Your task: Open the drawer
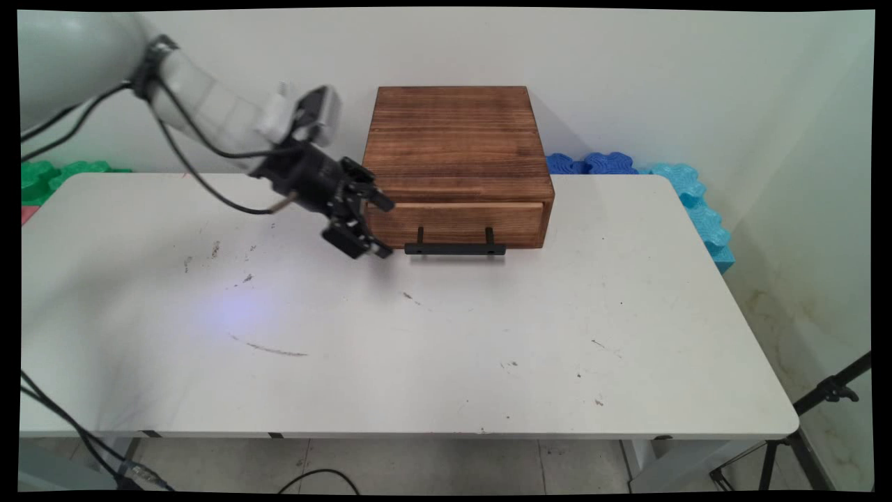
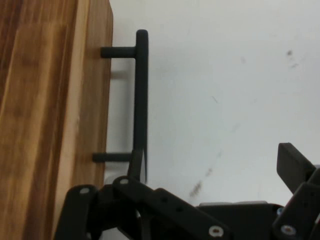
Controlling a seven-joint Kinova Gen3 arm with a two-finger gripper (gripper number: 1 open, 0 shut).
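Gripper [image 1: 380, 226] sits well above the counter [image 1: 418, 348], just off the left front corner of the wooden drawer box [image 1: 456, 146]; jaws stand open, nothing between them; one finger reaches up toward the box's front corner, the other hangs lower, still well clear of the counter.

Key relation: the black bar handle [image 1: 455, 247] lies to the right of the jaws in the main view, its near end just beside the lower finger, apart from it as far as I can tell; the bar's long axis runs left-right along the drawer front [image 1: 456, 223], parallel to the counter's near edge; two short posts hold it off the wood, so there is a gap behind the bar.

Hand view agrees: handle [image 2: 141, 100] runs up the picture from the linkage at the bottom, drawer front [image 2: 92, 100] to its left, bare counter [image 2: 225, 100] to its right; one finger [image 2: 136, 162] overlaps the bar's lower end near the lower post, contact or not I cannot tell; the other finger [image 2: 295, 167] is well off to the right over bare counter; so the bar is at one side of the opening, not centred in it.

Drawer looks closed, front flush with the box; box stands at the counter's back, near the wall; green and blue foam pieces lie behind the counter, well clear.
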